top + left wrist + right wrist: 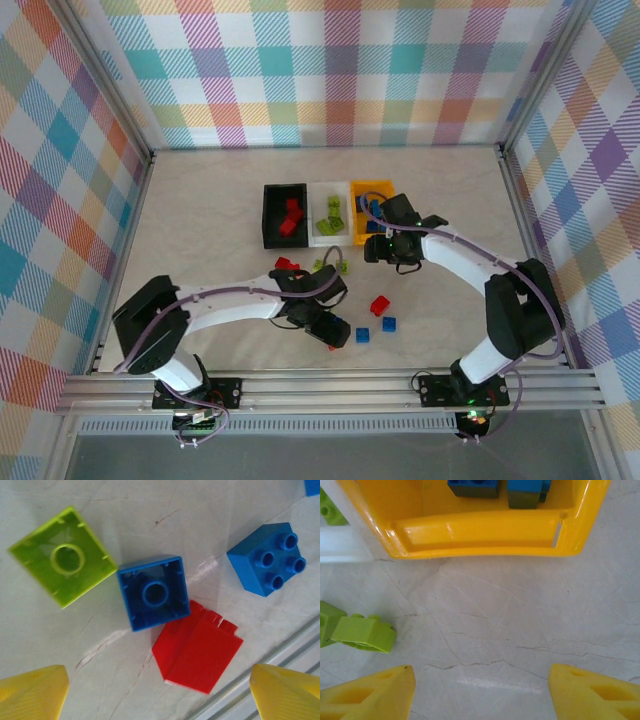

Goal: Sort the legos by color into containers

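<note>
So the sorting looks well underway. The black bin [266, 215] on the left has reds [290, 222] in it, the white bin [330, 187] in the middle has greens [327, 226], and the yellow bin [480, 530] on the right has blues [472, 486]. The loose legos [380, 305] lie on the table on the near side of the bins.

The left gripper [160, 700] is wide open with nothing in it, hanging over a little cluster. On its wrist cam, left to right:
- a lime brick [62, 555], hollow side up
- a blue brick [152, 592], also hollow side up, touching the lime one at a corner by the look of it
- a red brick [197, 652], against the blue one's near edge
- a second blue brick [267, 557], studs up and a bit apart on the right

The red one sits closest to the fingers. It's roughly centred in the gap but just ahead of the tips, and it's turned diagonal to the line between them. My guess is red's the next grab. The wrist would need a twist to square up, or the fingers will nudge the blue neighbour too.

The right gripper [482, 695] is only part open and also empty, just on the near side of the yellow bin. A green brick [362, 632] lies off to its left, outside the gap, with its long axis running about left-right. From overhead that green sits between the two arms, so either could probably reach it.
</note>
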{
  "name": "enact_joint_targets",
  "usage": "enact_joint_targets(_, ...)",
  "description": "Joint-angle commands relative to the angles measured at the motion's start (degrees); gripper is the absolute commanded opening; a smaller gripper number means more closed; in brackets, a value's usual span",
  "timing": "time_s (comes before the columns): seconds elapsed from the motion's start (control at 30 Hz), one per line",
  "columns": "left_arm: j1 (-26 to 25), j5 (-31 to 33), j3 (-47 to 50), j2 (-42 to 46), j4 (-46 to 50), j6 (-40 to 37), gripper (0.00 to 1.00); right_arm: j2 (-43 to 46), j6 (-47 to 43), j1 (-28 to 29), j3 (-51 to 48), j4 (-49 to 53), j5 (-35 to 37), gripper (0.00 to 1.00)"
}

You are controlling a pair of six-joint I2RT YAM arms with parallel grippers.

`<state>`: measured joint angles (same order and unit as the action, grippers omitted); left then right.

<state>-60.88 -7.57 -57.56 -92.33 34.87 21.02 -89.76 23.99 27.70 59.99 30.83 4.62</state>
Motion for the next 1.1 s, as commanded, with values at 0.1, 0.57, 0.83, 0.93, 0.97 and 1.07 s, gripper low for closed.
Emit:
enact_joint_targets(0.1,-3.31,2.14,-5.07,-6.22,3.09,-4.91,0.85,2.15,0.27,-1.38,-0.35,-1.31,0.65,0.71)
enact_joint_targets(0.57,-4.68,2.96,-4.96,-7.73,3.53,-4.72,0.46,2.66,0.18,-3.4,-0.7,-2.09,0.04,0.72)
enact_joint_targets(0.83,-3.89,5.63,-3.47,-1.77,4.55,-3.15,0.39,2.4,0.38,-3.51,-0.48,-2.29,-0.16,0.72)
enact_joint_targets(0.93,-1.13,4.94,-2.1,1.56,4.01,-2.05,0.36,2.22,0.62,-3.51,-0.48,-2.66,-0.53,0.72)
enact_joint_targets(0.97,0.31,4.14,-1.39,2.77,3.38,-1.59,0.36,2.09,0.69,-3.47,-0.48,-2.77,-0.65,0.72)
enact_joint_targets(1.07,2.69,2.33,-1.24,3.98,4.09,-2.02,0.42,1.77,0.66,-3.53,-0.3,-2.76,-0.93,0.72)
